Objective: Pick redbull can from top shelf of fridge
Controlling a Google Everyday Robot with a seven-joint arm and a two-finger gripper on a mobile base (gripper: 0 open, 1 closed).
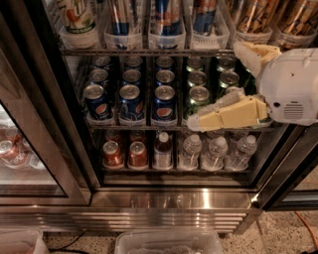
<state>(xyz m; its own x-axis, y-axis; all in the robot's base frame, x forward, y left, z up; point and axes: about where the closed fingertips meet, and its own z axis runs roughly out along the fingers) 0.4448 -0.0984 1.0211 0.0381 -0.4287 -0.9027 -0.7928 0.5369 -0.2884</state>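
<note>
Several redbull cans [167, 15] stand in clear plastic bins along the top shelf [149, 51] of the fridge [174, 201]; only their lower blue-and-silver bodies show at the frame's top edge. My gripper [214, 85] reaches in from the right, below that shelf and in front of the green cans. It is open. One yellow finger [251, 53] lies just under the shelf's right end, the other finger [226, 116] stretches left along the middle rack. Nothing is held between them.
The middle rack holds Pepsi cans [131, 99] on the left and green cans [198, 95] on the right. Below stand red cans [113, 153], a dark bottle [162, 149] and water bottles [214, 151]. Gold cans [258, 17] fill the top right. A plastic bin [169, 243] sits on the floor.
</note>
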